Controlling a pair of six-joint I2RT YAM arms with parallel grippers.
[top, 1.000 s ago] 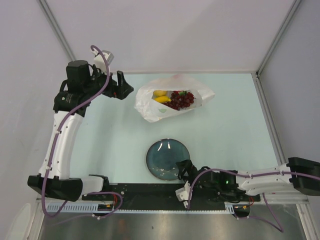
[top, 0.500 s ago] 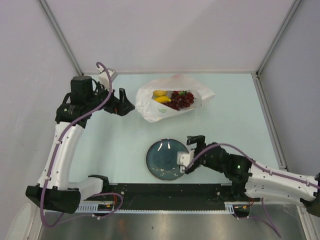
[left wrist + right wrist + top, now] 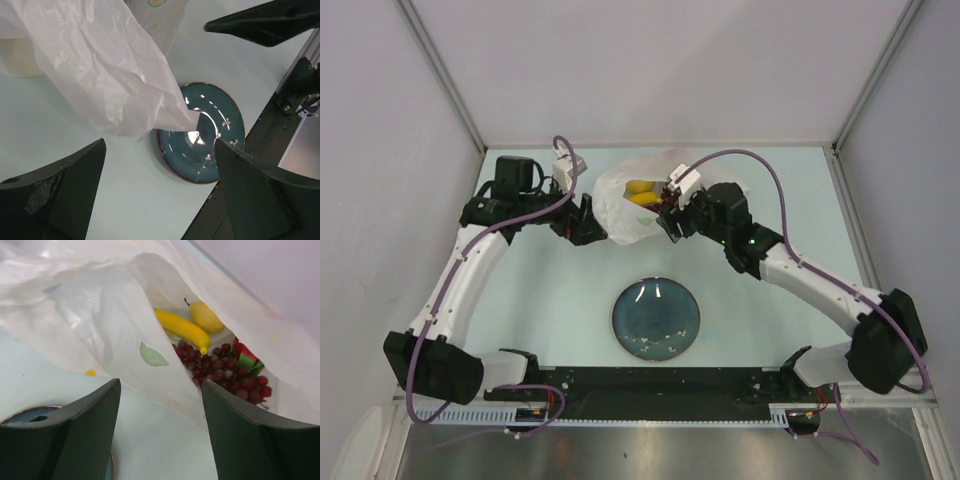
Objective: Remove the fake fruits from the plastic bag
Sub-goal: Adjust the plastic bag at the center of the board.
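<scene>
The plastic bag (image 3: pixel 620 205) lies at the back of the table, its mouth facing right. In the right wrist view the bag (image 3: pixel 100 305) is open and holds a yellow banana (image 3: pixel 182 328), a pear (image 3: pixel 206 317), a dark red grape bunch (image 3: pixel 220 371) and a red dragon fruit with green tips (image 3: pixel 246 358). From above the pear, banana and part of the grape bunch show. My right gripper (image 3: pixel 668 216) is open and empty at the bag's mouth (image 3: pixel 161 386). My left gripper (image 3: pixel 590 224) is open and empty beside the bag's left corner (image 3: pixel 160 147).
A round dark blue-grey plate (image 3: pixel 656 318) sits in front of the bag; it also shows in the left wrist view (image 3: pixel 220 110) and at the right wrist view's lower left (image 3: pixel 30 415). The black base rail (image 3: pixel 650 385) runs along the near edge.
My right arm has swung from beside the plate up to the bag's mouth. My left gripper has moved right and slightly nearer, up to the bag's left corner.
</scene>
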